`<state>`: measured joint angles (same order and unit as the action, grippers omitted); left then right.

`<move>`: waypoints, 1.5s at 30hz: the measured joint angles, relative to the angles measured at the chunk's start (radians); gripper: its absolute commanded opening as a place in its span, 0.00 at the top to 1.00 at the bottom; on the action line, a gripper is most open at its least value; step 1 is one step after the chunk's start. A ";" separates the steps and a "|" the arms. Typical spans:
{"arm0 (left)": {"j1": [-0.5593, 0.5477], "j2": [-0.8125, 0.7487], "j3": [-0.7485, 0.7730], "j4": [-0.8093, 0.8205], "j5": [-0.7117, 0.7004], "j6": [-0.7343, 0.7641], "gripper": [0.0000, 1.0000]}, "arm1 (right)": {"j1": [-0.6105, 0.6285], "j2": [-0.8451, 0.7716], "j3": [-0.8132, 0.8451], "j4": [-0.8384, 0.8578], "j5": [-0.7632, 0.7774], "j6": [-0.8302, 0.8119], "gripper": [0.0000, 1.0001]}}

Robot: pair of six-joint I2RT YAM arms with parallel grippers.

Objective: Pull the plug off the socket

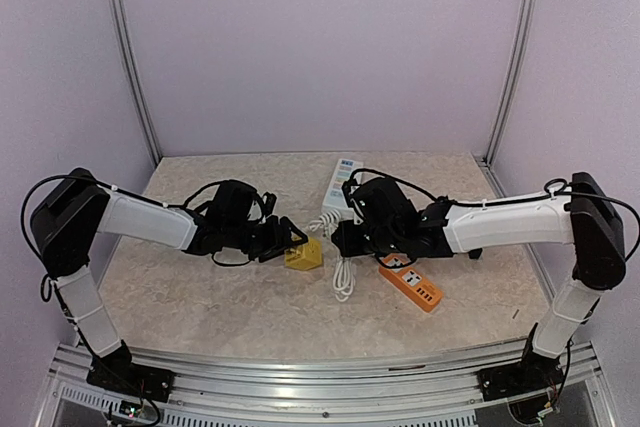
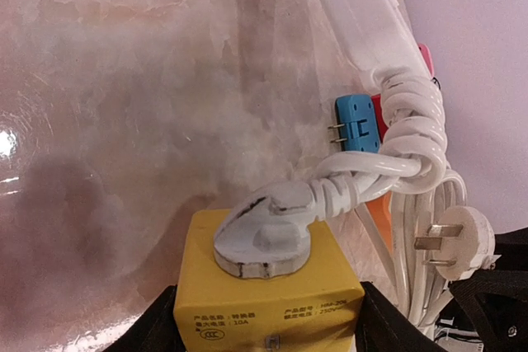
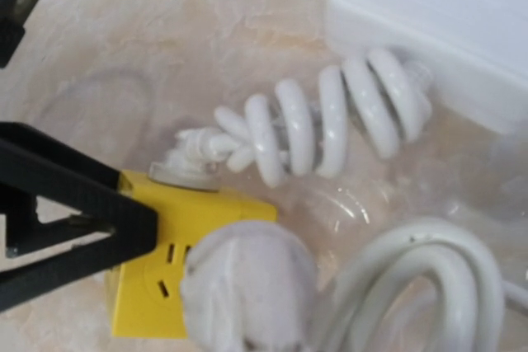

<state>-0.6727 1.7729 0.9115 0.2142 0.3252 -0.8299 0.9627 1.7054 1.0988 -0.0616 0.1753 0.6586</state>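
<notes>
A yellow cube socket (image 1: 304,255) (image 2: 264,294) is clamped between the black fingers (image 2: 161,323) of my left gripper (image 1: 288,240), which is shut on its two sides. A white plug (image 2: 264,232) (image 3: 183,172) sits in the cube's top face, and its coiled cord (image 3: 330,117) runs to the white power strip (image 1: 340,182). A second white plug (image 3: 247,290) (image 2: 455,241) hangs free beside the cube with its prongs bare. My right gripper (image 1: 338,237) is shut on it, its fingers hidden. The cube's side face (image 3: 161,274) shows empty holes.
An orange power strip (image 1: 412,282) lies right of the cube, under my right arm. A bundle of thick white cable (image 1: 343,277) rests between the two. A blue adapter (image 2: 356,125) sits beside the white power strip. Walls enclose the table on three sides.
</notes>
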 measured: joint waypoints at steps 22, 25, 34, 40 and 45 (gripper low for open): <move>0.054 -0.047 -0.001 -0.088 -0.002 0.104 0.86 | -0.105 -0.134 -0.006 -0.047 0.090 -0.054 1.00; 0.067 -0.066 -0.001 -0.105 -0.002 0.140 0.86 | -0.172 -0.140 -0.024 -0.046 0.077 -0.063 1.00; 0.070 -0.124 0.005 -0.208 -0.009 0.276 0.86 | -0.297 -0.103 -0.047 -0.032 -0.004 -0.097 1.00; 0.074 -0.142 0.018 -0.253 -0.016 0.333 0.86 | -0.318 0.006 -0.019 -0.002 -0.082 -0.114 1.00; 0.081 -0.151 0.018 -0.283 -0.019 0.354 0.86 | -0.319 0.077 0.000 0.003 -0.099 -0.120 0.96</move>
<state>-0.5915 1.6218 0.9291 -0.0689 0.3065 -0.4755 0.6441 1.7828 1.0988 -0.0586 0.0761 0.5388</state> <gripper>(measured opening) 0.634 0.165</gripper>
